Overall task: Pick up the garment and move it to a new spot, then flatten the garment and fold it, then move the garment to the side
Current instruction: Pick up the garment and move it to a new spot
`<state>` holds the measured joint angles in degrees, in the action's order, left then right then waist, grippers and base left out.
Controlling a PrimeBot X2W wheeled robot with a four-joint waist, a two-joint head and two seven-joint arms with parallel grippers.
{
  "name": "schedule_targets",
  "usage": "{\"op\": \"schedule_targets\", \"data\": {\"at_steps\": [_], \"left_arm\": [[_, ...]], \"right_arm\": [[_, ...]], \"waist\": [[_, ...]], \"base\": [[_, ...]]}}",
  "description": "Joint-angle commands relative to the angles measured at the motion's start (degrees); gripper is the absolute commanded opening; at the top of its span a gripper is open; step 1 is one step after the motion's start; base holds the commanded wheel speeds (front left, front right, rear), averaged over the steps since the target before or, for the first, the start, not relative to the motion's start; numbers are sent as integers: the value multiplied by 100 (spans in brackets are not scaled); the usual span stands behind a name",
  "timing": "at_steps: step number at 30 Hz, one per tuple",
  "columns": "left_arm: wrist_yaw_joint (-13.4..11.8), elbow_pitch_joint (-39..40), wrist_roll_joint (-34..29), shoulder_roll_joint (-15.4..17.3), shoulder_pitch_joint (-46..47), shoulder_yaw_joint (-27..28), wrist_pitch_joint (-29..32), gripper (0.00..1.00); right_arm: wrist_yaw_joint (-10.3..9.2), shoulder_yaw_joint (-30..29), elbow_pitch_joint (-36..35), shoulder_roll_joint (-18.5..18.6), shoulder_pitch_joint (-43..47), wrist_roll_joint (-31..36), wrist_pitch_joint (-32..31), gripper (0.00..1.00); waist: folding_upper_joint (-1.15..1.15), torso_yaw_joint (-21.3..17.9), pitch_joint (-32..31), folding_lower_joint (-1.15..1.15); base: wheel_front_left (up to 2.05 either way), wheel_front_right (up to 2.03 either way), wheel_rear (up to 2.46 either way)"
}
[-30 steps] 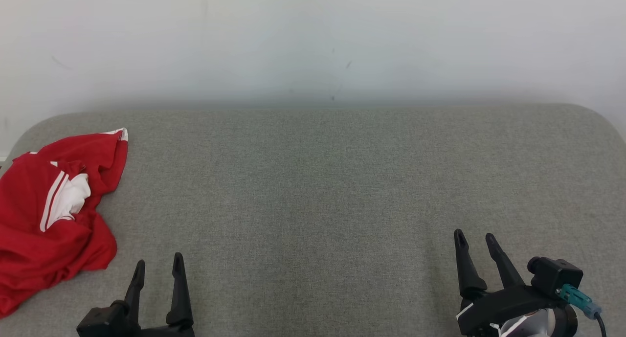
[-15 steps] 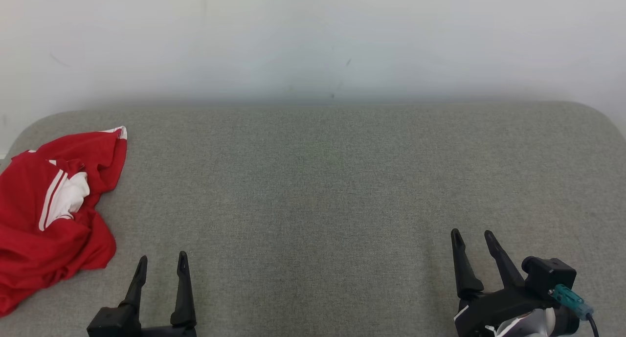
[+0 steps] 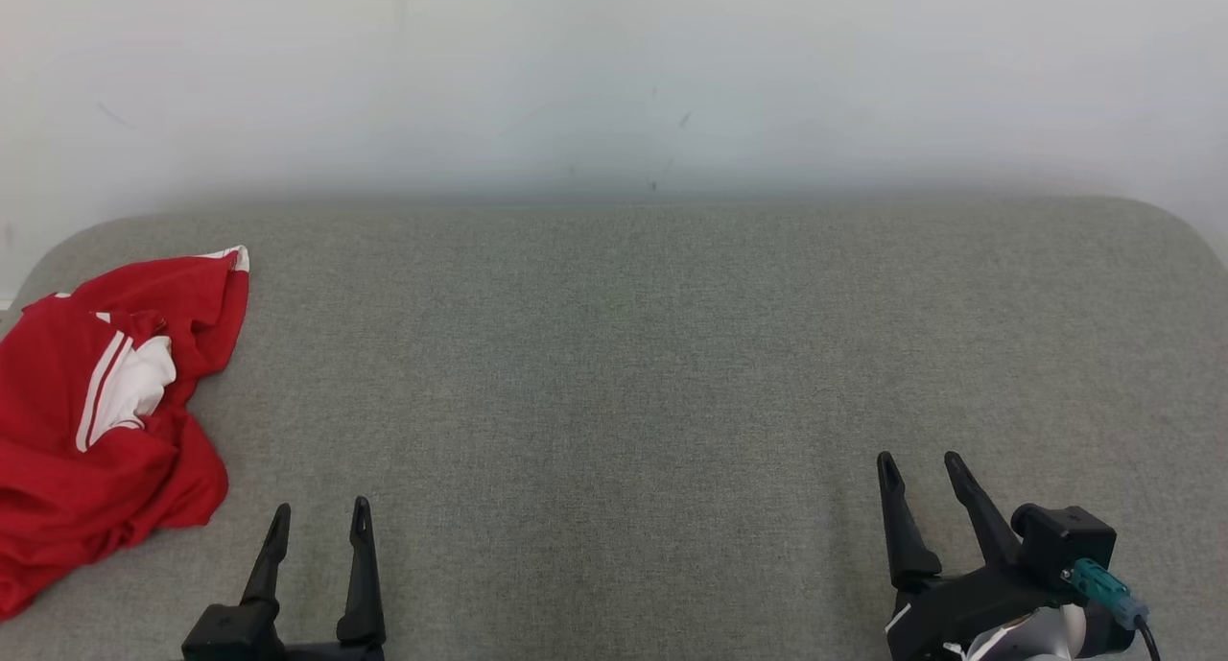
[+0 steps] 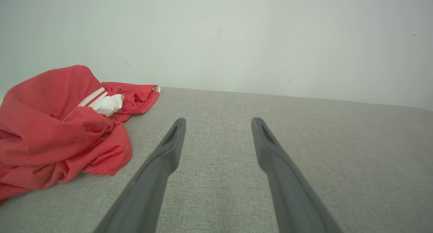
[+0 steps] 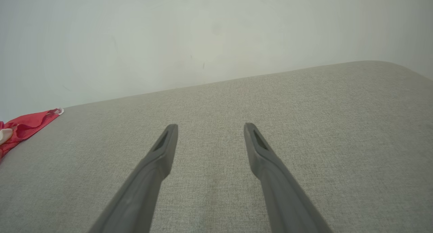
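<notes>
Leftward, crumpled red garment [image 3: 96,402] on grey cushion [image 3: 672,354]; left hand [image 3: 321,505] and right hand [image 3: 918,458] empty, fingers [image 3: 360,565] apart.

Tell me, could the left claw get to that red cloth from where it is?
Probably yes. The left gripper stands open beside the crumpled red garment, with bare grey cushion between them.

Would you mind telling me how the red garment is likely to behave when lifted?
The garment lies crumpled in soft folds, so it would probably hang limp and unfold unevenly. Its thin, mesh-like fabric looks light. It likely drags rather than slides on the textured cushion.
</notes>
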<state>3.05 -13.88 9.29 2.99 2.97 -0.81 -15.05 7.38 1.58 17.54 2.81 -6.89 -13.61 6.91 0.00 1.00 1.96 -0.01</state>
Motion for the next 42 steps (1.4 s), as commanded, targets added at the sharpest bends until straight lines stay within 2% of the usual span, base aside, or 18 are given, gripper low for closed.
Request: {"op": "schedule_targets", "data": {"at_steps": [1,14,21,28,31,35,42], "left_arm": [[21,-19,-3,-9,52,24,-21,100],[0,-95,87,-14,102,22,-21,100],[-78,-141,292,-13,40,32,-21,100],[-139,-251,415,-13,-17,-79,-21,100],[-45,-237,358,36,-31,-199,-21,100],[36,-201,363,123,-95,-203,-21,100],[-22,-144,396,248,-213,-144,-5,100]], "right_arm": [[21,11,3,13,14,-25,8,100],[21,12,28,12,13,-66,1,100],[21,76,-65,12,105,-154,4,100],[20,109,-222,11,260,-218,-154,100],[21,126,-326,11,365,-265,-228,100],[20,205,-363,10,388,-312,-258,100],[20,313,-349,10,463,-417,-249,100]], "waist": [[0,-1,-2,1],[0,14,-15,1],[0,238,-88,1],[0,787,-204,1],[0,1338,-286,1],[0,1766,-351,1],[0,2419,-436,1]], "base": [[0,0,0],[0,0,0],[0,0,0],[0,0,0],[0,0,0],[0,0,0],[0,0,0]]}}
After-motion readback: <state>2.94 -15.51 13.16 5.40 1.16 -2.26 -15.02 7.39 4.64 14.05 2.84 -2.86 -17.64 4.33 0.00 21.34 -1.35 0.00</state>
